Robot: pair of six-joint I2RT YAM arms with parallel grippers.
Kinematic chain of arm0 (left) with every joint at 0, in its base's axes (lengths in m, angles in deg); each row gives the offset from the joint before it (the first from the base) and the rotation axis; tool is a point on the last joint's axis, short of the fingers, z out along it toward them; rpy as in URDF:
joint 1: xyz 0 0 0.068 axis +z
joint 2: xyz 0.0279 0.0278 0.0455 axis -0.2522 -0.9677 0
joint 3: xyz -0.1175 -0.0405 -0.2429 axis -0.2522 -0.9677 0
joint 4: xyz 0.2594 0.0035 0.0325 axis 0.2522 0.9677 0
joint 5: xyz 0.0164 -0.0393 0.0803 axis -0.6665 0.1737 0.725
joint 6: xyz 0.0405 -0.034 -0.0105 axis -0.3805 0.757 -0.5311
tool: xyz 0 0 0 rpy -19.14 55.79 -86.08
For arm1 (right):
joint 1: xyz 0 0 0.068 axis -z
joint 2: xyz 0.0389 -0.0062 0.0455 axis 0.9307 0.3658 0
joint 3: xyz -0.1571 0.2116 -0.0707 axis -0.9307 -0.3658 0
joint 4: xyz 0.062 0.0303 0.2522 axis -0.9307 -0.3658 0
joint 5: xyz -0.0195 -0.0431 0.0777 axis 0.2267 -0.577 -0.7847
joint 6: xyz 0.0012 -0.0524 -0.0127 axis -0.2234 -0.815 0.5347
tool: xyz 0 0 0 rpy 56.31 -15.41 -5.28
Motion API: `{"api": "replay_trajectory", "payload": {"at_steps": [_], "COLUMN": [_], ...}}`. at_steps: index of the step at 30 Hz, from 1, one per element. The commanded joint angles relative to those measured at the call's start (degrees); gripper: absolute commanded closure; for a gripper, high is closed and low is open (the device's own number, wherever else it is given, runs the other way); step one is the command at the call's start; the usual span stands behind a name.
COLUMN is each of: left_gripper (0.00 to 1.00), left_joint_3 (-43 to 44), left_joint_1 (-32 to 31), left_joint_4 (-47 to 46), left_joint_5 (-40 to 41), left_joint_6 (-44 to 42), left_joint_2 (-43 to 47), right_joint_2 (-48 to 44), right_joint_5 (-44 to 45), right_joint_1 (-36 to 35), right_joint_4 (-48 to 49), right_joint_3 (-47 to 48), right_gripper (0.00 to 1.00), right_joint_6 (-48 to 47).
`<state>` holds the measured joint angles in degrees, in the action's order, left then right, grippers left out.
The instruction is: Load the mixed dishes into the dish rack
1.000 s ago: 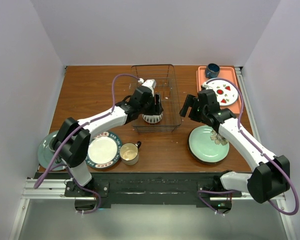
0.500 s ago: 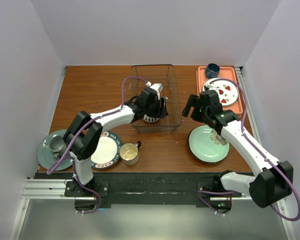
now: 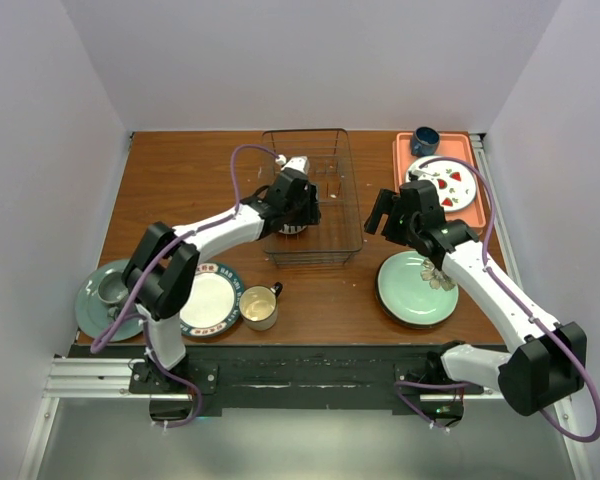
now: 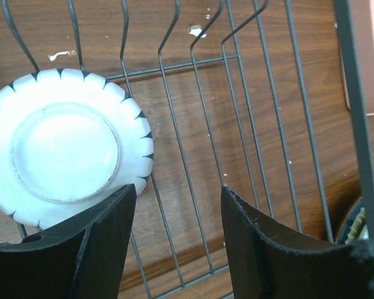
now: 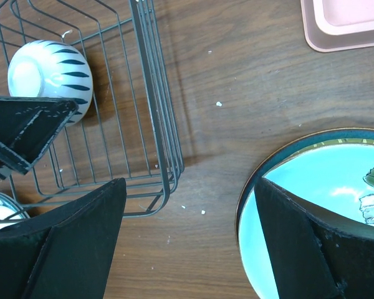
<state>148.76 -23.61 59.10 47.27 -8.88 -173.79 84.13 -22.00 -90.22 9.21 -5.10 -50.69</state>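
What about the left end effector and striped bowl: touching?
Cannot tell. In the left wrist view a finger of the left end effector overlaps the striped bowl, hiding any gap.

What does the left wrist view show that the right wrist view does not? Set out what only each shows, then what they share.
Only the left wrist view: the foot ring of the striped bowl seen face-on, with the open left hand just beside it. Only the right wrist view: the bowl's striped side, the face of the pale green plate with its flower mark, and the open right hand. Both: the bowl upside down inside the dish rack, on the wooden table.
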Motion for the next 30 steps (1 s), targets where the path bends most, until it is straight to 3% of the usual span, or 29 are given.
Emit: {"api": "replay_trajectory", "payload": {"at_steps": [1, 5, 6, 11, 19, 25, 30], "left_gripper": [0.37, 0.34, 0.29, 0.0, 0.0, 0.0, 0.0], "left_joint_3": [1.3, 1.0, 0.9, 0.6, -6.8, -12.5, -17.5], "left_joint_1": [0.2, 0.2, 0.2, 0.9, 6.3, 9.2, 9.4], "left_joint_4": [-0.4, 0.5, 0.6, 4.5, 9.8, 14.3, 15.9], "left_joint_5": [-1.0, -3.1, -3.5, -1.4, 3.6, 6.8, 7.0], "left_joint_6": [-0.7, -2.1, -2.7, -5.8, -7.3, -5.9, -4.6], "left_joint_2": [6.2, 10.0, 11.7, 17.5, 32.5, 42.0, 47.2], "right_joint_2": [-2.0, -3.0, -3.6, -5.5, -1.0, 4.3, 12.0], "right_joint_5": [0.7, -1.6, -2.5, -11.5, -17.9, -12.5, -7.2], "right_joint_1": [0.3, 0.3, 0.3, 0.1, -12.9, -27.3, -34.2], "right_joint_4": [-1.0, -1.5, -1.6, 1.2, 7.4, 8.6, 6.8], "right_joint_3": [-0.1, 0.4, 0.5, 0.0, -0.5, 1.2, 3.2], "right_gripper": [0.12, 0.08, 0.01, 0.02, 0.02, 0.05, 0.11], "right_joint_6": [-0.1, -1.2, -2.8, -8.4, -5.2, 0.1, 3.8]}}
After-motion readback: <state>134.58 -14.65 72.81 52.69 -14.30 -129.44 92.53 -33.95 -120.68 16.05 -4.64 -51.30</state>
